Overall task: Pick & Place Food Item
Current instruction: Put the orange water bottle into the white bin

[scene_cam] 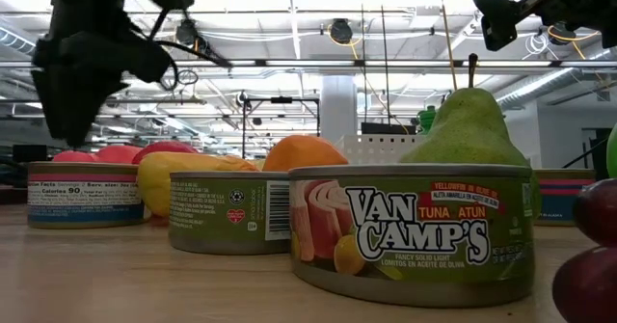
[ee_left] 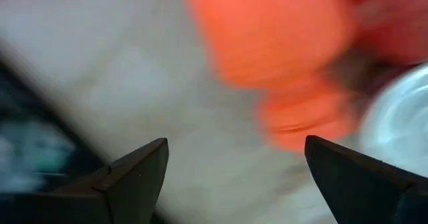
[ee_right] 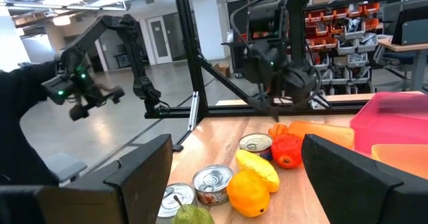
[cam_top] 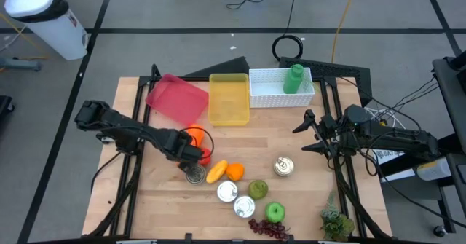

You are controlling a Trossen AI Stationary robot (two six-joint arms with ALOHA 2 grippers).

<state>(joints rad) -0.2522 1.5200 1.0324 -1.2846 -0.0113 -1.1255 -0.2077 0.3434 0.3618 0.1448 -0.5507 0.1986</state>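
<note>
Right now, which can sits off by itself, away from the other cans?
Start at the white basket at the table's far edge and come toward the near edge. The lone can stands on bare wood near the right gripper, apart from the fruit and the other three cans.

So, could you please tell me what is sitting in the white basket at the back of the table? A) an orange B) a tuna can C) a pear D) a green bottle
D: in the high view a green bottle sits in the white basket, while the cans and fruit lie on the wood nearer the front.
</note>
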